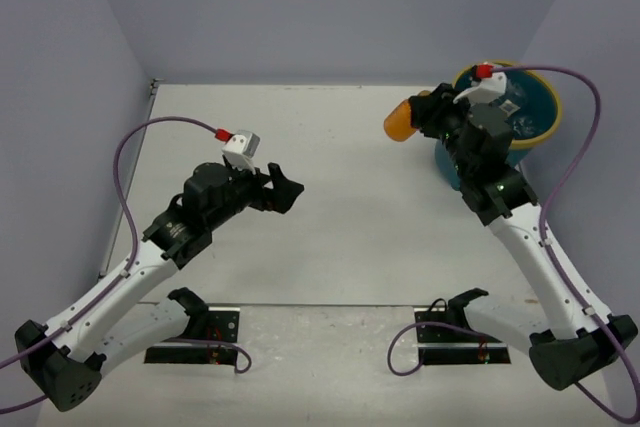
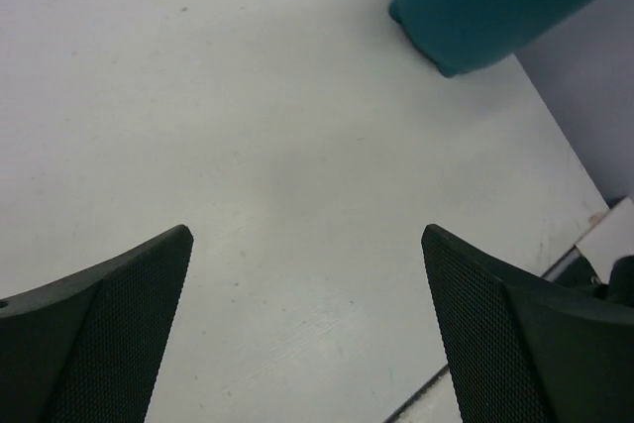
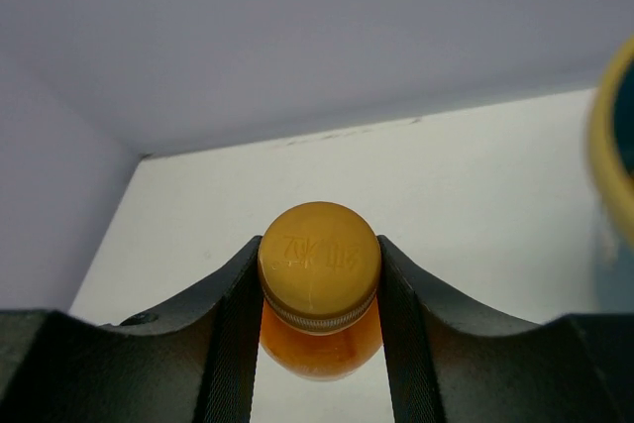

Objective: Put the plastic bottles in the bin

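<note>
My right gripper (image 1: 432,115) is shut on an orange plastic bottle (image 1: 402,119) and holds it in the air just left of the bin (image 1: 545,107), a teal bucket with a yellow rim at the far right. In the right wrist view the jaws clamp the bottle's neck below its orange cap (image 3: 319,257), and the bin's rim (image 3: 606,160) shows at the right edge. My left gripper (image 1: 287,190) is open and empty over the bare table, left of centre. The left wrist view shows the bin's teal wall (image 2: 495,7) far ahead. Inside the bin a clear bottle with a pale label shows.
Lilac walls close the table on the left, back and right. Two black mounts (image 1: 200,322) (image 1: 462,332) sit on the near strip by the arm bases. Purple cables arc over each arm.
</note>
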